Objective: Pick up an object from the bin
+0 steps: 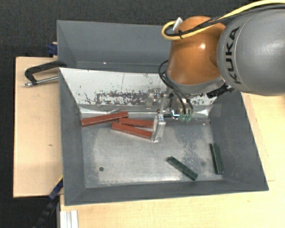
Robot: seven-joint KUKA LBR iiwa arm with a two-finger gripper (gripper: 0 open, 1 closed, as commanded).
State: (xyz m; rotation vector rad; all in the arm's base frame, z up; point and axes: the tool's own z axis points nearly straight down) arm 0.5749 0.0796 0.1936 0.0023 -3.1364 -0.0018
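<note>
Three flat, matte red-brown sticks [131,130] are seen just beside the shiny metal hand [157,128]; whether it is clenched cannot be told.

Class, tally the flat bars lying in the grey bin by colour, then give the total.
Red-brown bars: 3
Dark green bars: 2
Total: 5

We saw a grey bin [71,141], its far wall dark-speckled, three red-brown bars [104,118] at left, two dark green bars [182,168] near right.
</note>
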